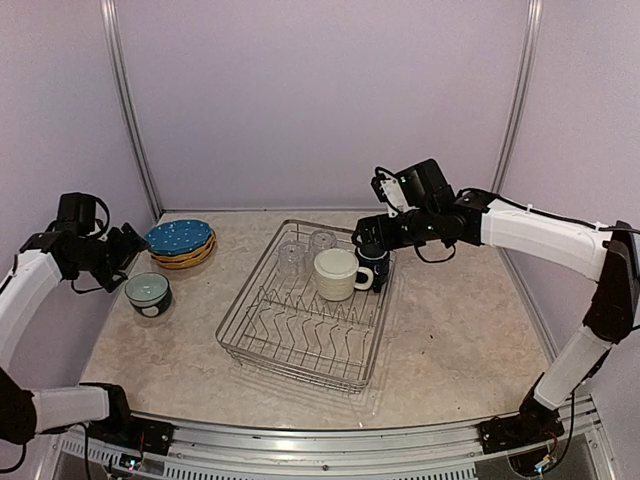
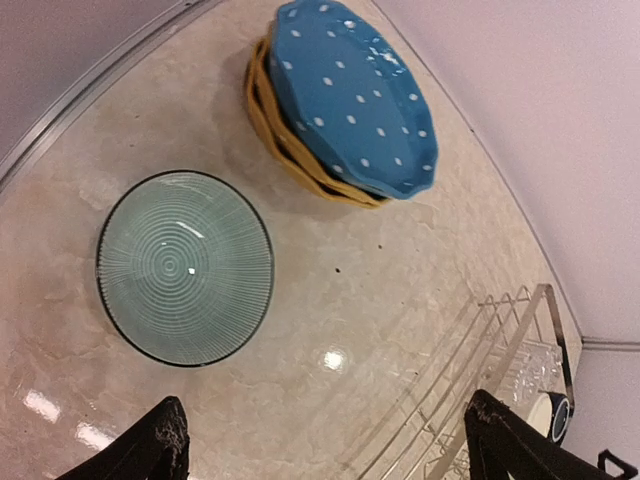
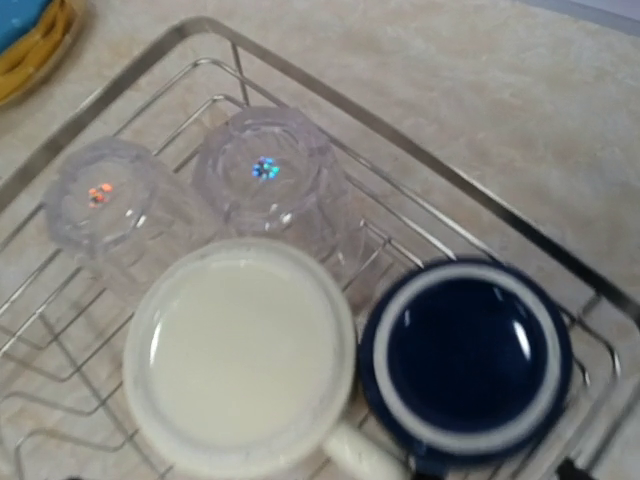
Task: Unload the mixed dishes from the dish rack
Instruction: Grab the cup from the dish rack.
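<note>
The silver wire dish rack (image 1: pixel 300 362) stands mid-table. It holds a cream mug (image 1: pixel 335 272), a dark navy mug (image 1: pixel 378 270) and two upturned clear tumblers (image 1: pixel 289 258). My right gripper (image 1: pixel 368 238) hovers just above the navy mug (image 3: pixel 465 350), beside the cream mug (image 3: pixel 240 350). No finger closes into its wrist view, so the jaws stand apart and empty. My left gripper (image 2: pixel 330 450) is wide open and empty above bare table, near the teal-and-white bowl (image 2: pixel 185 265). A blue speckled plate (image 2: pixel 350 100) lies on mustard-yellow plates (image 2: pixel 272 140).
The bowl (image 1: pixel 148 292) and the plate stack (image 1: pixel 180 240) sit at the table's far left, outside the rack. The rack's near half holds only upright tines (image 1: pixel 300 325). Purple walls close in the back and both sides.
</note>
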Robot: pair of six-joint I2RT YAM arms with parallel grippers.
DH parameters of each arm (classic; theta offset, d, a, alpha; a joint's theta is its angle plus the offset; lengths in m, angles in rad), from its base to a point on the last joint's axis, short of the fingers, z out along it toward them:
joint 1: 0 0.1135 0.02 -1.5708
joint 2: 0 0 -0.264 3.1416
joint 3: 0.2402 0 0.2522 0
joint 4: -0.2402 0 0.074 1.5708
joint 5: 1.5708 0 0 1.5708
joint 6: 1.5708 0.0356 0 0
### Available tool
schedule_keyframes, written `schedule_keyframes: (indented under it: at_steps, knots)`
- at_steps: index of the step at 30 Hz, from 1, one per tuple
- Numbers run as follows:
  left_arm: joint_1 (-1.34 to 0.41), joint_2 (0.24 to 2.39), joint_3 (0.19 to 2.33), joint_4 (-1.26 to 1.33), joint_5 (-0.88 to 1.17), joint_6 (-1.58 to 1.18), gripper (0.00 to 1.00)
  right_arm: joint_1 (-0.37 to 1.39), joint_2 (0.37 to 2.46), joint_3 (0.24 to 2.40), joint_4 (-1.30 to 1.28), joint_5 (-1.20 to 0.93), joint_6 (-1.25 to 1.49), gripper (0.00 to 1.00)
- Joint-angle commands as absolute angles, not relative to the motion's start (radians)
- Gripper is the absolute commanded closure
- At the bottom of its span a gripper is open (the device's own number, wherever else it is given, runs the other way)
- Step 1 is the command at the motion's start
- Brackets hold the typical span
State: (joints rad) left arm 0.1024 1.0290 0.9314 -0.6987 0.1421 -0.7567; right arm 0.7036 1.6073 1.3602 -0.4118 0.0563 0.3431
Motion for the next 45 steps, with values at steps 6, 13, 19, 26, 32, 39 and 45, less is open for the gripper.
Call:
schedule_keyframes:
  at_steps: [6,13,19,26,32,39,45]
  knots:
    - [-0.245,1.088,1.076,-0.638,0.181,-0.624,0.08,0.711,1.847,1.617,-0.569,0.068,0.268,0.0]
    - [-0.413,1.156,1.091,-0.579,0.168,-0.587,0.08,0.739,2.001,1.802,-0.593,0.08,0.263,0.0]
    - [-0.448,1.145,1.085,-0.56,0.19,-0.6,0.07,0.743,2.128,1.938,-0.632,0.097,0.271,0.04]
    - [-0.46,1.136,1.073,-0.567,0.204,-0.592,0.07,0.747,2.258,2.081,-0.673,0.095,0.26,0.04]
    - [-0.463,1.11,1.06,-0.582,0.198,-0.587,0.07,0.748,2.357,2.197,-0.716,0.129,0.248,0.08]
    - [-0.461,1.092,1.06,-0.596,0.187,-0.584,0.07,0.749,2.427,2.272,-0.717,0.117,0.243,0.16]
    - [-0.462,1.095,1.068,-0.601,0.193,-0.59,0.07,0.748,2.442,2.289,-0.718,0.119,0.234,0.28]
